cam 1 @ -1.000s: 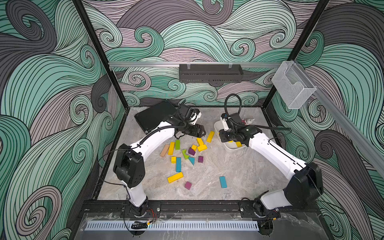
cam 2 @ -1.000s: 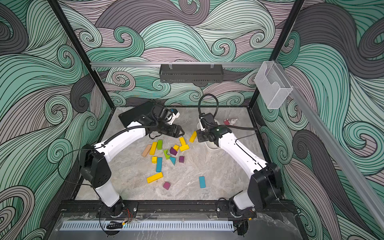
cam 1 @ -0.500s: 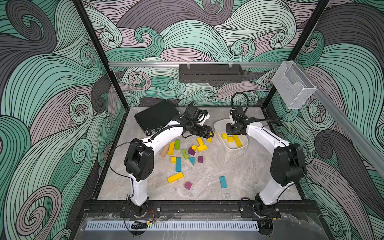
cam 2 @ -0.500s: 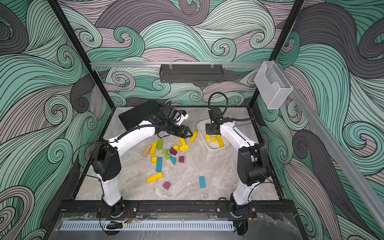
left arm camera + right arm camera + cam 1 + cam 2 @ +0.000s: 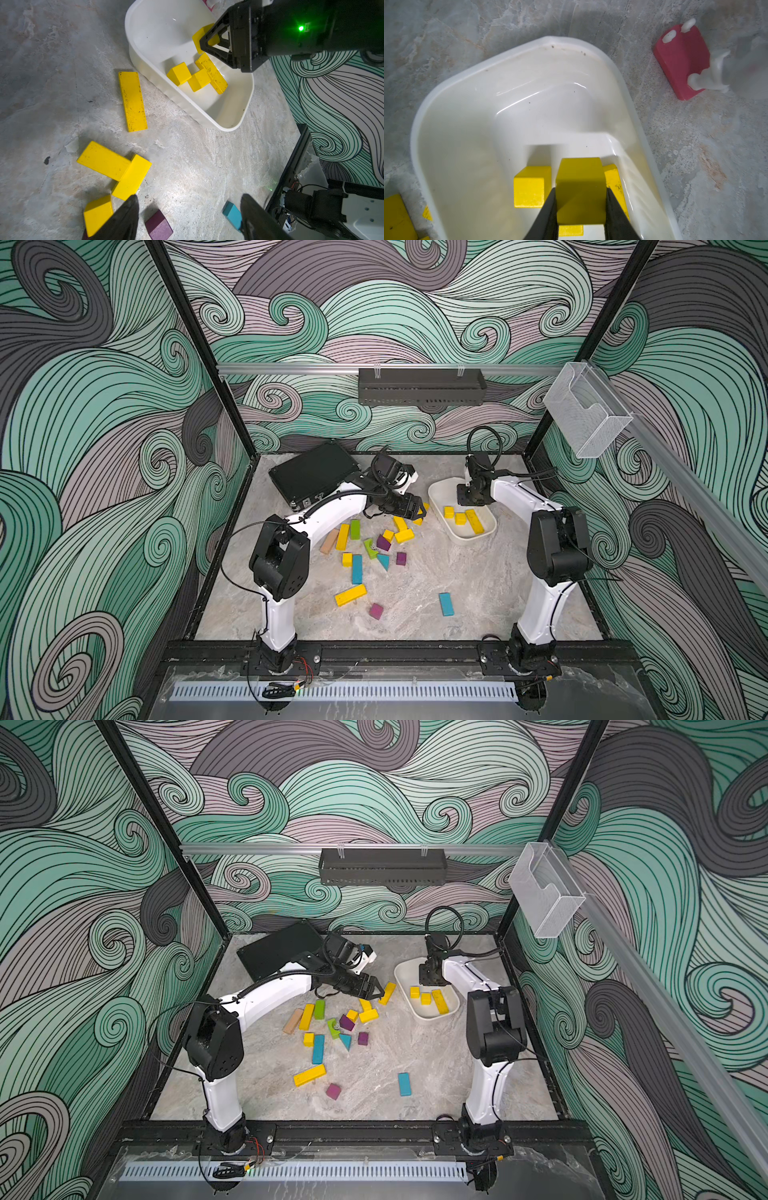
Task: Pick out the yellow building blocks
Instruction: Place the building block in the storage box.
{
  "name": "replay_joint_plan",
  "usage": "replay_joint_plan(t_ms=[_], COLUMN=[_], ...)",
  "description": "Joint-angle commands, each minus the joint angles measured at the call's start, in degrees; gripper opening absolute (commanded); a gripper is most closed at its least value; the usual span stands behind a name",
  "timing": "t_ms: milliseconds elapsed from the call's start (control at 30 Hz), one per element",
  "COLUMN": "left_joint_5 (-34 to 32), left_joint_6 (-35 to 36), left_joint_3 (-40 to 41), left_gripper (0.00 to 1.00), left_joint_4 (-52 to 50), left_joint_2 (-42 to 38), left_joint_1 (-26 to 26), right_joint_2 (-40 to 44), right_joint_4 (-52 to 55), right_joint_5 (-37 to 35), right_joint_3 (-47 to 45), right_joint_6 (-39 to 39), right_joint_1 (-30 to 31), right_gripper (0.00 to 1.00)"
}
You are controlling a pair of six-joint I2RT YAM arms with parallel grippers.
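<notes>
- Long yellow wooden bar (image 5: 351, 594) lies alone on grey marbled desk (image 5: 415, 585), well nearer than white plastic tray (image 5: 471, 536); not yet picked.
- Beside tray: more yellow building blocks (image 5: 404, 535) mixed w/ purple, green, teal ones.
- Left arm (image 5: 332, 510) hovers well above desk twd tray; left jaws spread, empty, near flat yellow bar (image 5: 133, 101) lying just beside tray wall.
- Right arm (image 5: 515, 497) bends down over tray; right jaws pinching yellow cube (image 5: 580, 187) above three yellow blocks (image 5: 461, 518) inside.
- Step, prob.: drop-off. Next: part right jaws w/ cube inside rim.
</notes>
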State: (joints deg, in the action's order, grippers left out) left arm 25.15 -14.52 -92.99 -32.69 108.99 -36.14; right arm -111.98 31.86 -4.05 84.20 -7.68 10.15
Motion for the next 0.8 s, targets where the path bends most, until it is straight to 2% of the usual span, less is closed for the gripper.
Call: replay_joint_plan(t_ms=[0, 100, 233, 467, 767], left_joint_5=[0.00, -0.70, -0.74, -2.64, -3.56], left_joint_6=[1.40, 1.75, 1.78, 2.69, 3.32], left_joint_3=[-0.80, -0.54, -0.87, -0.57, -0.70], left_gripper=[0.76, 0.76, 0.76, 0.77, 0.77], left_joint_4=[-1.15, -1.15, -1.57, -1.76, -2.32], left_joint_2=[0.65, 0.54, 0.87, 0.06, -1.20], left_joint_1=[-0.07, -0.07, 0.01, 0.03, 0.11], right_joint_2=[-1.91, -3.77, -4.81, -3.95, 0.70], right_joint_4=[-0.33, 0.02, 0.05, -0.04, 0.16], right_joint_5=[2.84, 3.44, 4.29, 4.17, 2.11], right_joint_3=[1.94, 3.19, 3.47, 3.08, 2.36], right_joint_6=[0.17, -0.10, -0.01, 0.19, 0.83], right_joint_1=[0.13, 0.13, 0.17, 0.80, 1.97], right_gripper=[0.20, 0.21, 0.37, 0.52, 0.54])
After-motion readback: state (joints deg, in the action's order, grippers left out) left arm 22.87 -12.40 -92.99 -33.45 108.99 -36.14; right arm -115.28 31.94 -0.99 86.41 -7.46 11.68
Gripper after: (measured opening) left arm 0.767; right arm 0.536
